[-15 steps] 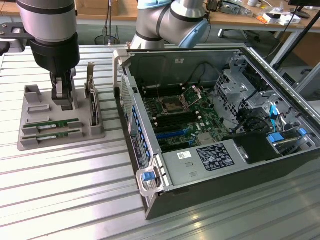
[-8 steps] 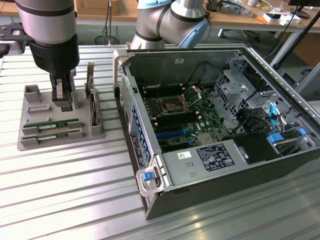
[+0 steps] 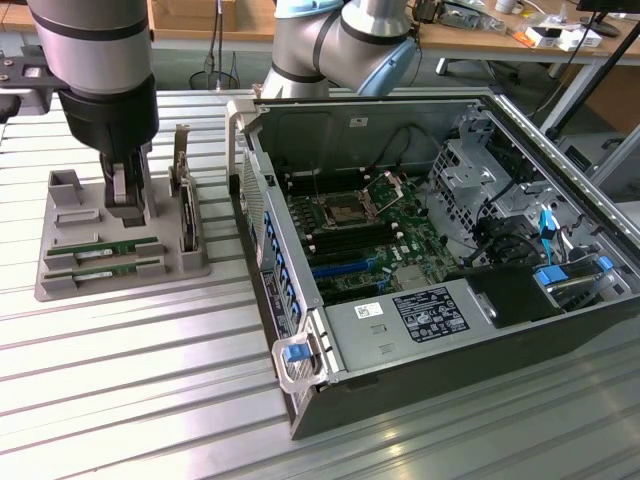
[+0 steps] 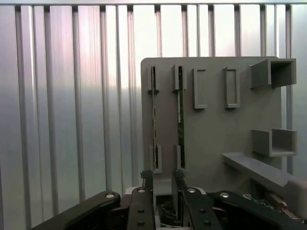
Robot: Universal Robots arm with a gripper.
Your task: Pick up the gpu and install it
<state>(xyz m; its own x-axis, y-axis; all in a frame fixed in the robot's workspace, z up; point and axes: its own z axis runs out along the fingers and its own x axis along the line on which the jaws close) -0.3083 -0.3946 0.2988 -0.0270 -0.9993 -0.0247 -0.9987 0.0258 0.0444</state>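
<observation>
Two long green sticks lie in slots of a grey holder tray [image 3: 60,270] at the exterior view's left; the nearer one is a memory stick [image 3: 105,265], with its twin [image 3: 100,246] beside it. In the wrist view both appear edge-on, the two memory sticks, on the tray [image 4: 216,129]. My gripper [image 3: 128,205] hangs just above the tray's back half, close over the sticks. Its fingers [image 4: 146,184] stand apart and open with nothing between them, and the gripper [image 4: 162,181] is near the sticks' ends.
The gpu, an upright dark card with a metal bracket [image 3: 185,210], stands on the tray's right side. An open computer case [image 3: 300,400] with its motherboard [image 3: 360,230] lies to the exterior view's right. All of it rests on a ribbed aluminium table [image 3: 130,380].
</observation>
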